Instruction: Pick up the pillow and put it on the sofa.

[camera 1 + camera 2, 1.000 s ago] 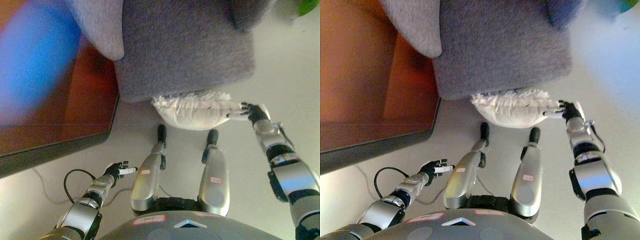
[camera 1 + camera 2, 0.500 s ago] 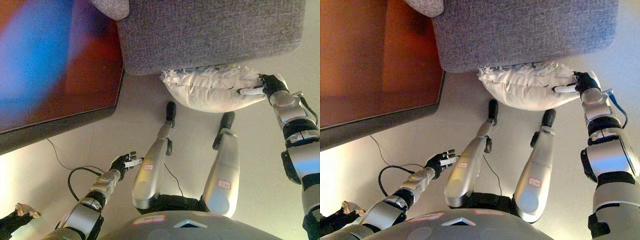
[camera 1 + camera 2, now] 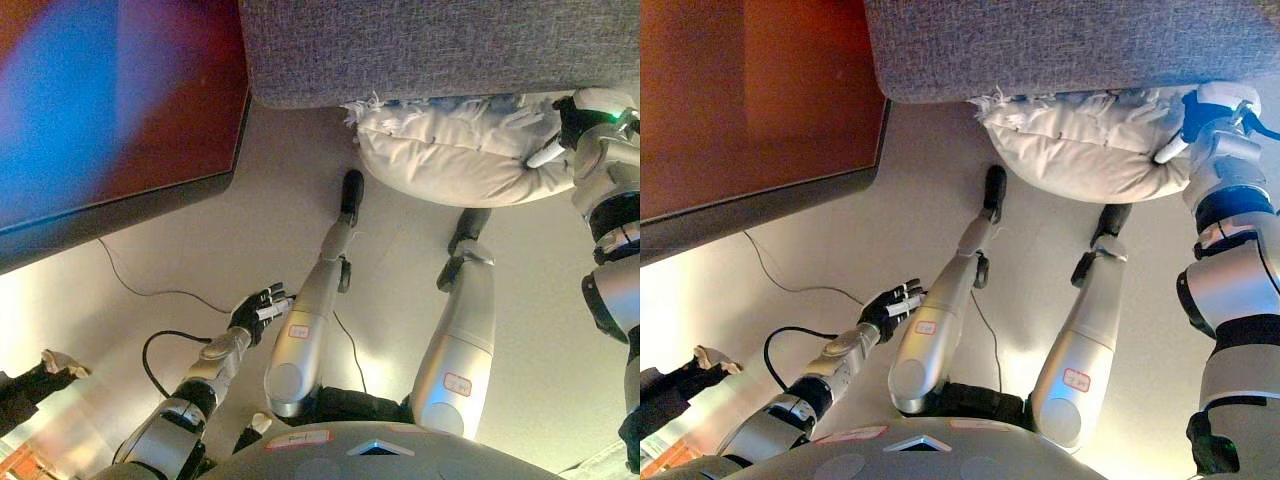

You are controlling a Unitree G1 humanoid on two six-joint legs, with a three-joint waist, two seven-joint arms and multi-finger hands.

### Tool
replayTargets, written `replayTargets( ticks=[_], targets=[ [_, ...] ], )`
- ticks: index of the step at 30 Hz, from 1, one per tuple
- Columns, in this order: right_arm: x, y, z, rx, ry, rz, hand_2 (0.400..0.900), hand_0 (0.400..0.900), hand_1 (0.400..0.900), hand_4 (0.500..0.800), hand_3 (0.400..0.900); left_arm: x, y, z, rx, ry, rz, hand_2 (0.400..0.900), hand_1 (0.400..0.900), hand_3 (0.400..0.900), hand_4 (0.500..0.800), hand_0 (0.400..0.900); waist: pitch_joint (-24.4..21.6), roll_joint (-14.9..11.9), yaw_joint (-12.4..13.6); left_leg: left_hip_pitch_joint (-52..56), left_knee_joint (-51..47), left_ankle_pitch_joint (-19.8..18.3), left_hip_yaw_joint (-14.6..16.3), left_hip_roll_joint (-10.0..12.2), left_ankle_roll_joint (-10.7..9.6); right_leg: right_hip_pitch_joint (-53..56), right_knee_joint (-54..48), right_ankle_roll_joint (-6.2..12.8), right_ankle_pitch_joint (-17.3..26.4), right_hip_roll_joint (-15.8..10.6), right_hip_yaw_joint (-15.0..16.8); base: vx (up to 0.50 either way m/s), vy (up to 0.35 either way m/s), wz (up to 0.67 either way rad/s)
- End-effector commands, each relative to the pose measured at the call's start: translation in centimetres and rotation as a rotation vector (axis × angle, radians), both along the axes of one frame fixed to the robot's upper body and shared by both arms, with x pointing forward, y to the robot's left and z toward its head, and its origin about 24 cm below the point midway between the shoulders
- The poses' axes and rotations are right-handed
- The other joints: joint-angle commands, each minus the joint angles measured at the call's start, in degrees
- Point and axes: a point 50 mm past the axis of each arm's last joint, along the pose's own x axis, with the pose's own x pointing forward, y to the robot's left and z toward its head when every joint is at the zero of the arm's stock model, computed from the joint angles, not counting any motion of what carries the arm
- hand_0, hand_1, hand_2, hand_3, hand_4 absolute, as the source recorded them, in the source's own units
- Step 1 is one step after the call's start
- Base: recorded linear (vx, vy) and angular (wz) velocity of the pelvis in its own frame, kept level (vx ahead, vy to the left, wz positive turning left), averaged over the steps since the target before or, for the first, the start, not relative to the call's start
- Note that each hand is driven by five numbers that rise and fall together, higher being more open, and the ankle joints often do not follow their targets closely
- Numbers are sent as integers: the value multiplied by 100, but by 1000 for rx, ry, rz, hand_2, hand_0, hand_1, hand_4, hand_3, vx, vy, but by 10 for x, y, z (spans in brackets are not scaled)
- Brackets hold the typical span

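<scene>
The white pillow (image 3: 460, 160) lies on the pale floor, pressed against the front of the grey sofa (image 3: 430, 45), with its frayed edge tucked under the sofa's lower rim. My right hand (image 3: 575, 120) is at the pillow's right end, with a straight white-tipped finger laid against it. It also shows in the right eye view (image 3: 1205, 115). My left hand (image 3: 258, 308) hangs low at the lower left, open and empty, far from the pillow.
A reddish-brown table top with a dark edge (image 3: 750, 110) fills the upper left, close beside the sofa. A person's shoe and dark trouser leg show at the lower left edge. Pale floor lies between the table and the pillow.
The camera has moved, so the sofa and pillow sit higher and further right in view. My right hand stays at the pillow's right end. A person's foot now shows at lower left.
</scene>
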Motion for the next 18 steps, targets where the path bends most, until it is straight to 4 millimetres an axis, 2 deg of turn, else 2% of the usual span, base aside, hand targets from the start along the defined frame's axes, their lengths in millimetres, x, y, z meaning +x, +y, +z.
replayTargets(
  ticks=[1,4,5,6,7,10,15,18],
  targets=[
    [-3,-18,97,-239,-171,-55,900,900,900,800,900,-39,29,-10,54,92,78,900,900,900,800,900,253,734,103,-136,733,-662,-40,130,67,-60,-1180,147,1057,-41,326,-43,-3,4],
    [3,-7,105,-188,-156,-31,900,900,900,800,900,-38,29,-8,49,71,84,900,900,900,800,900,253,771,191,-302,733,-613,-75,148,64,-191,-1171,152,1048,-40,338,-46,1,6],
    [4,-5,106,-161,-147,-24,847,847,847,768,847,-38,29,-7,48,66,86,900,900,900,800,900,253,774,214,-348,740,-601,-84,152,61,-227,-1162,148,1043,-33,345,-46,-4,6],
    [7,0,107,-101,-149,-2,535,535,535,581,535,-39,30,-6,47,59,89,900,900,900,800,900,253,781,255,-417,752,-584,-101,162,58,-285,-1136,143,1031,-29,346,-44,-5,5],
    [9,4,108,-55,-168,17,400,400,400,500,400,-39,30,-6,45,56,89,900,900,900,800,900,253,788,285,-447,764,-577,-109,165,56,-312,-1120,132,1021,-22,347,-48,-10,6],
    [14,14,112,64,-212,79,400,400,400,500,400,-44,34,-5,45,51,81,900,900,900,800,900,253,763,365,-508,800,-573,-141,181,52,-309,-1132,128,1005,-21,312,-42,-30,2],
    [16,22,113,121,-235,162,400,400,400,500,400,-50,37,-6,61,49,64,900,900,900,800,900,253,641,415,-405,660,-529,-101,288,20,-87,-1357,169,1068,-34,158,-21,-40,-6],
    [15,20,112,144,-223,189,400,400,400,500,400,-51,37,-6,50,39,63,900,900,900,800,900,253,593,379,-242,558,-519,-17,350,-11,89,-1492,186,1109,-49,84,-2,19,-10]
  ],
)
